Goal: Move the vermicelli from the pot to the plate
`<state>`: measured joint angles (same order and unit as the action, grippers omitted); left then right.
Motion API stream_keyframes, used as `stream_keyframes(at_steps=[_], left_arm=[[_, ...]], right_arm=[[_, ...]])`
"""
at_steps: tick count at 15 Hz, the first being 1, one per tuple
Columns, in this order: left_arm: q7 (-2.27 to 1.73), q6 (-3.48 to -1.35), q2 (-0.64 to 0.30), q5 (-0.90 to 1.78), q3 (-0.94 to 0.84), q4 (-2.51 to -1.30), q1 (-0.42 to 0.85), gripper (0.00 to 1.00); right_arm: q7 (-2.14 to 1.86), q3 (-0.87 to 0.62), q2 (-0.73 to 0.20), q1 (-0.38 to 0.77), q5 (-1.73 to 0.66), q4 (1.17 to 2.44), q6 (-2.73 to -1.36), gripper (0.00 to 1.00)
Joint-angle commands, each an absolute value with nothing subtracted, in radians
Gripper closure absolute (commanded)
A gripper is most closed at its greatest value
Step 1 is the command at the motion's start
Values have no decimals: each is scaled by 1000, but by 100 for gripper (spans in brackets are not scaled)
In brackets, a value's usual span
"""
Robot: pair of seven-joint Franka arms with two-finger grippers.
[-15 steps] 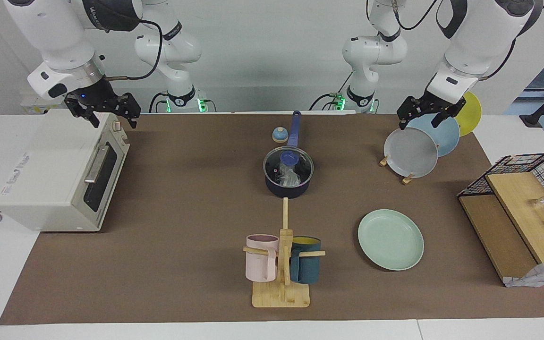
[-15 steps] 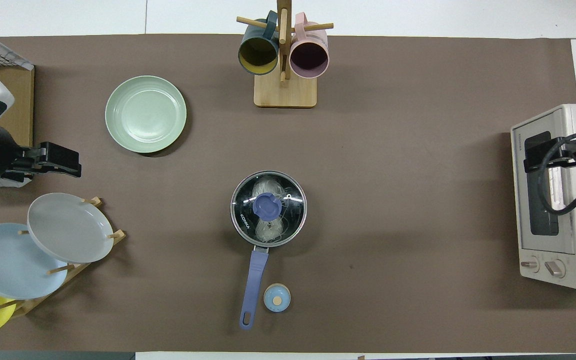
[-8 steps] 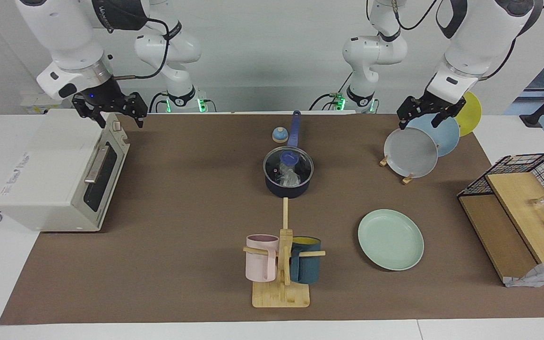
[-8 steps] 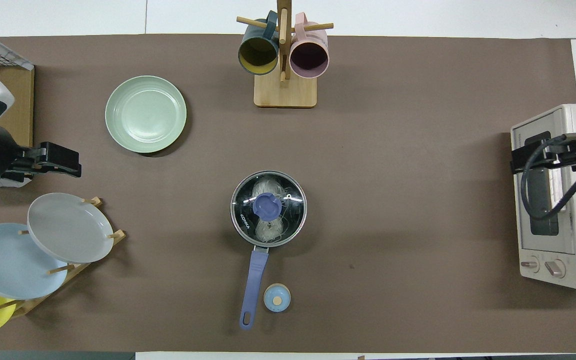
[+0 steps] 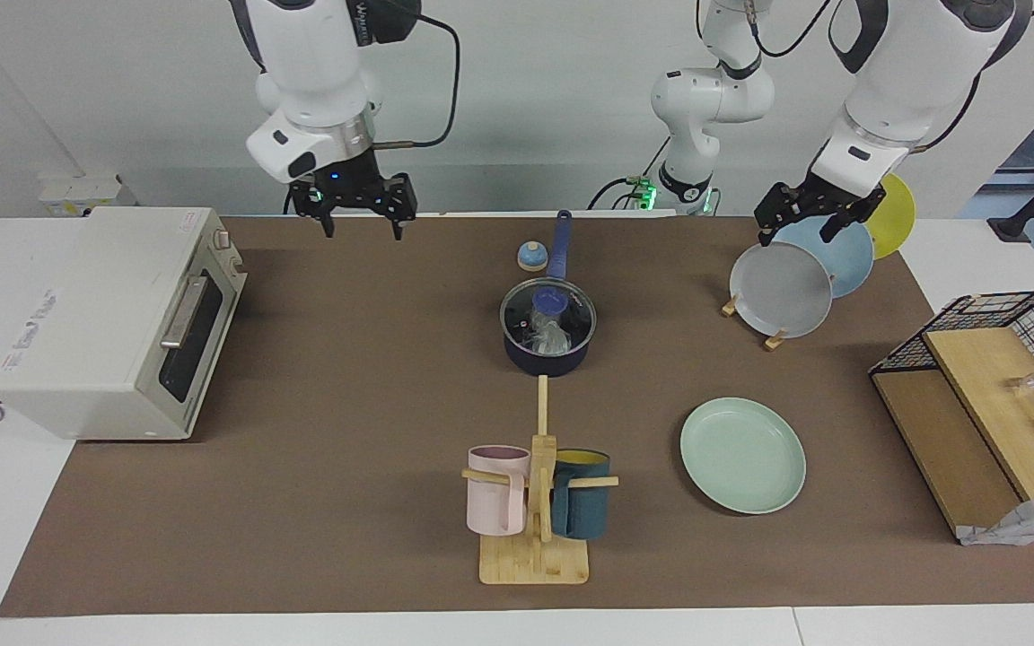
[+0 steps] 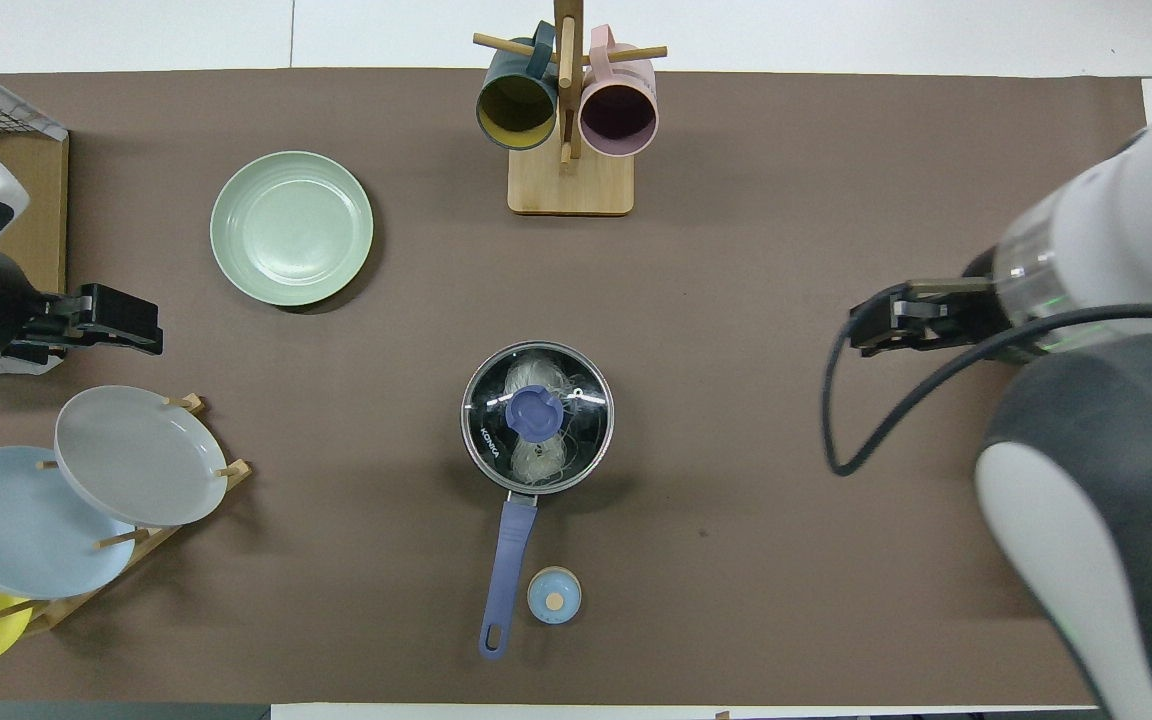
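Observation:
The pot (image 5: 546, 361) is a dark navy saucepan in the middle of the mat, its blue handle (image 6: 509, 545) pointing toward the robots. A glass lid (image 6: 536, 412) with a blue knob covers it. The vermicelli (image 6: 528, 376) shows through the glass as a whitish clump inside. The mint-green plate (image 5: 741, 455) lies empty, farther from the robots and toward the left arm's end. My right gripper (image 5: 361, 218) hangs open over the mat between the toaster oven and the pot, holding nothing. My left gripper (image 5: 795, 235) waits open above the plate rack.
A toaster oven (image 5: 104, 323) stands at the right arm's end. A wooden mug stand (image 5: 535, 502) with a pink and a teal mug is farther out than the pot. A rack (image 6: 136, 535) holds grey, blue and yellow plates. A small blue cap (image 6: 554, 595) lies beside the pot handle. A wire basket (image 5: 984, 377) sits at the left arm's end.
My right gripper has swung from above the toaster oven toward the middle of the table, still open. The left arm, pot and plate have not moved.

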<state>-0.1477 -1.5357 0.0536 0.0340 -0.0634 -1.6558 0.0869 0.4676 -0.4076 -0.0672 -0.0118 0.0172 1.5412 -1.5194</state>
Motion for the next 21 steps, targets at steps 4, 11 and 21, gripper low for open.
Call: stream_keyframes(at_steps=[4,11,21], left_arm=[[-138,-1536,55,21,-69,-1657,78,0],[-138,-1536,55,21,-69,-1657,78,0],[-140,-1529,58,21,-71,-1655,90,0]], right_arm=[[860,-641,-290,41,170,1454,-1643,0],[1012,-643,-344,167,204,1529,-1833,0],[1046,-703,-376,155,324,1673,-1972,0]])
